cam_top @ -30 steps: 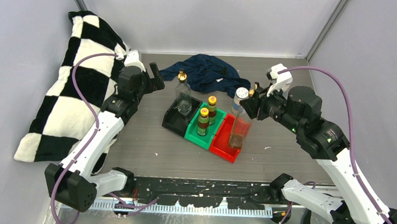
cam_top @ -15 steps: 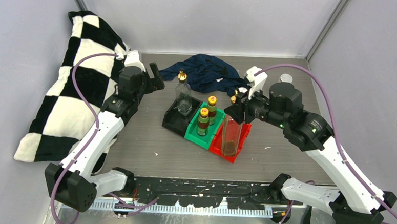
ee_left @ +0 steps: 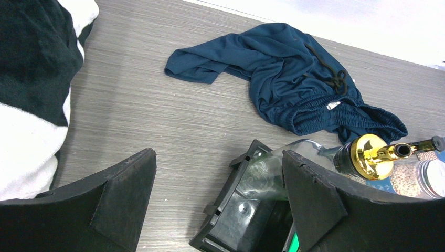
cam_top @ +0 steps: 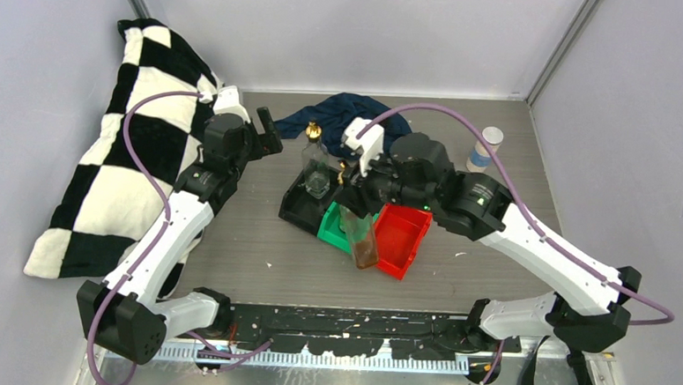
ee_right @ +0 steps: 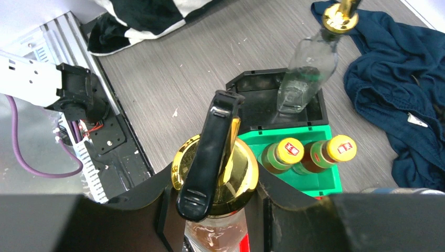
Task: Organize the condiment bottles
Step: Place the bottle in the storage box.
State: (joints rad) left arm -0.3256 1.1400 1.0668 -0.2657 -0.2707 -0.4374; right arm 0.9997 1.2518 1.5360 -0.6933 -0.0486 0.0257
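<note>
My right gripper (cam_top: pixel 353 193) is shut on the neck of a clear glass bottle (cam_top: pixel 362 242) with brown liquid. The bottle hangs tilted over the front of the green bin (cam_top: pixel 330 227). In the right wrist view its gold pourer top (ee_right: pixel 215 170) sits between my right gripper's (ee_right: pixel 216 210) jaws. Two yellow-capped dark bottles (ee_right: pixel 307 155) stand in the green bin (ee_right: pixel 315 181). An emptier clear glass bottle (cam_top: pixel 314 169) stands in the black bin (cam_top: pixel 297 210). My left gripper (cam_top: pixel 268 137) is open left of that bottle (ee_left: pixel 273 170), holding nothing. A white-capped jar (cam_top: pixel 483 147) stands far right.
The red bin (cam_top: pixel 399 240) holds nothing that I can see. A dark blue cloth (cam_top: pixel 346 120) lies behind the bins. A black-and-white checkered cushion (cam_top: pixel 137 146) leans at the left wall. A jar of pale grains (ee_left: pixel 417 178) shows at the left wrist view's right edge.
My right arm has swung left, carrying the brown-liquid bottle from the red bin to the front of the green bin. The left arm has not moved.
</note>
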